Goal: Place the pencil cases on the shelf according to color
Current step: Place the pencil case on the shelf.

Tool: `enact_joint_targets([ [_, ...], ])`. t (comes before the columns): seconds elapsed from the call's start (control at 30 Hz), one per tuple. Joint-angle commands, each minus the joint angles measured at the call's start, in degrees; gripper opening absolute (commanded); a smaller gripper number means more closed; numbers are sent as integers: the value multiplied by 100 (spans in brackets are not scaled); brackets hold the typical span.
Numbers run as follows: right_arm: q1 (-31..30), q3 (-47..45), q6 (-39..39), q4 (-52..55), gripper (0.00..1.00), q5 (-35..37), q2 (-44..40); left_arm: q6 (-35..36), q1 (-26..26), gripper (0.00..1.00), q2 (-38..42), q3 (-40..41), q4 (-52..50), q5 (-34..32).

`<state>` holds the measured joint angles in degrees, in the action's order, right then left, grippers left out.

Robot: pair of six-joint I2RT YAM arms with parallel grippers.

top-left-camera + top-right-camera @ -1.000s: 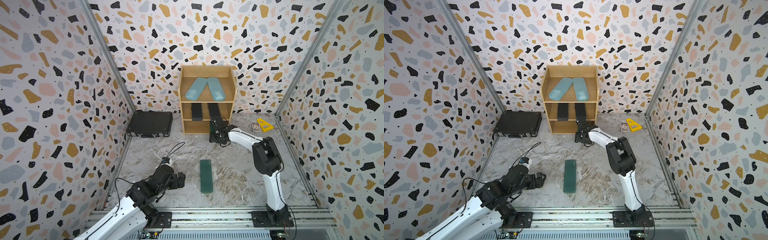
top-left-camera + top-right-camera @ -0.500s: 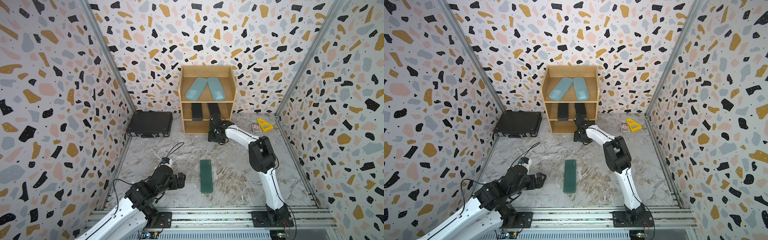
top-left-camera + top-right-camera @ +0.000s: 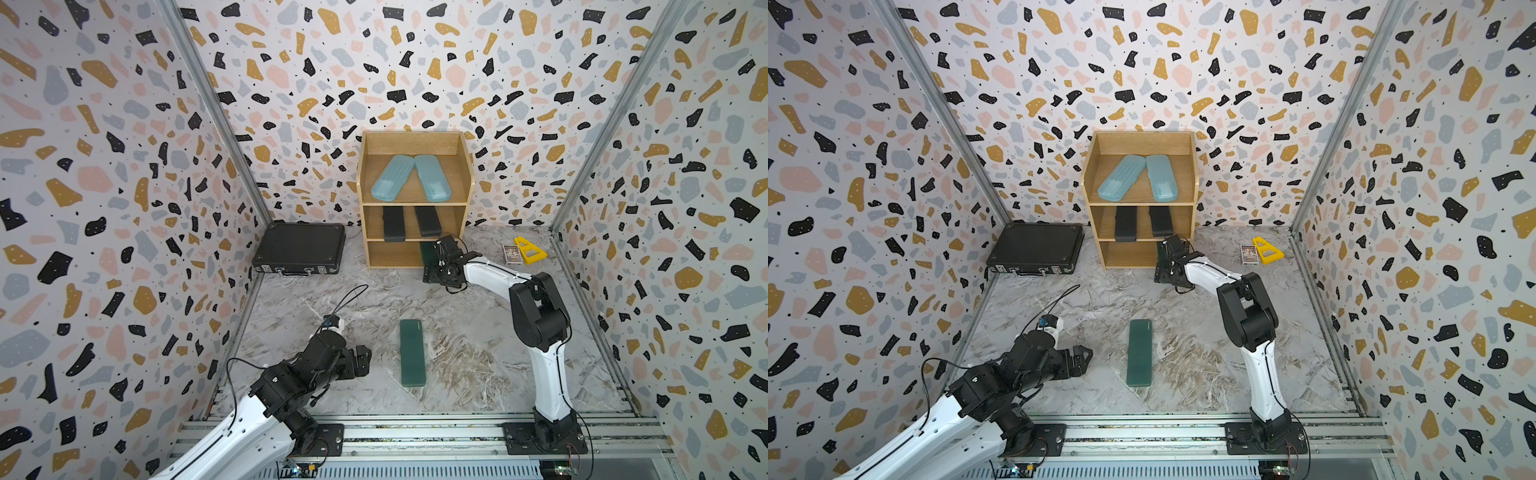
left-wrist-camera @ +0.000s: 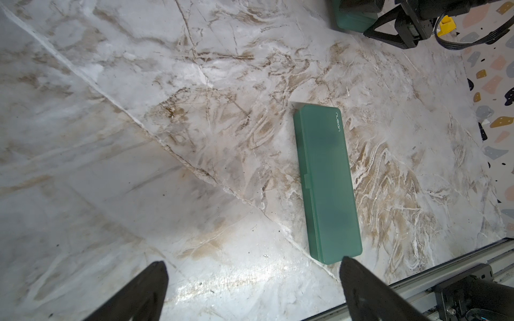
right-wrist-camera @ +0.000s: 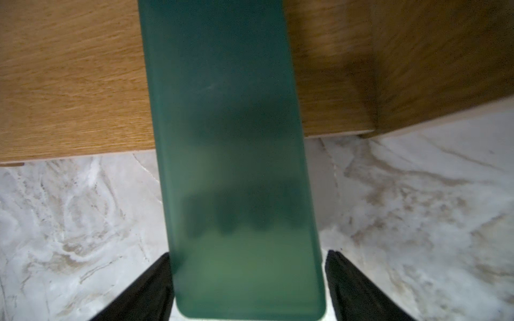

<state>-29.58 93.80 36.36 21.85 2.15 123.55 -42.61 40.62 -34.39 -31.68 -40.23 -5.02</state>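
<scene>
Right wrist: green case [image 5: 230, 139] lengthwise into shelf [image 5: 69, 83] btm tier; right claw [image 5: 248, 253] apart astride its end, arm outstretched.

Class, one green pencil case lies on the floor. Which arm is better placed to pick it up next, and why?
Left, probably. The left gripper is open, empty and close to the green case on the floor. The right gripper is at the shelf, its jaws either side of the other green case.

Shelf [image 3: 415, 143]: blue pair [image 3: 392, 176] top, black pair [image 3: 393, 223] middle, green case [image 5: 230, 166] half-inside bottom; other green case [image 3: 412, 352] outside.
</scene>
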Motion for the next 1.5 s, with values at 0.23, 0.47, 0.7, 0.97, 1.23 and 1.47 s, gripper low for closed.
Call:
enact_joint_targets([
  [0.23,-9,-713,-155,-1573,85,119,-803,8,33,100,-40,-40,156,10],
  [0.47,-4,-1187,-350,-1795,85,239,-1242,-5,31,100,-86,-57,200,38],
  [0.7,-12,-1907,-328,-1826,81,267,-1798,-2,30,100,-59,-84,140,-28],
  [0.97,-12,-2889,-249,-2320,16,32,-2255,-2,29,100,-159,-83,281,-30],
  [1.23,-15,-2454,242,-2678,5,-325,-1411,-27,34,100,-281,-92,329,-38],
  [1.47,-12,-1987,410,-2632,5,-209,-976,-37,34,100,-237,-119,267,-87],
])
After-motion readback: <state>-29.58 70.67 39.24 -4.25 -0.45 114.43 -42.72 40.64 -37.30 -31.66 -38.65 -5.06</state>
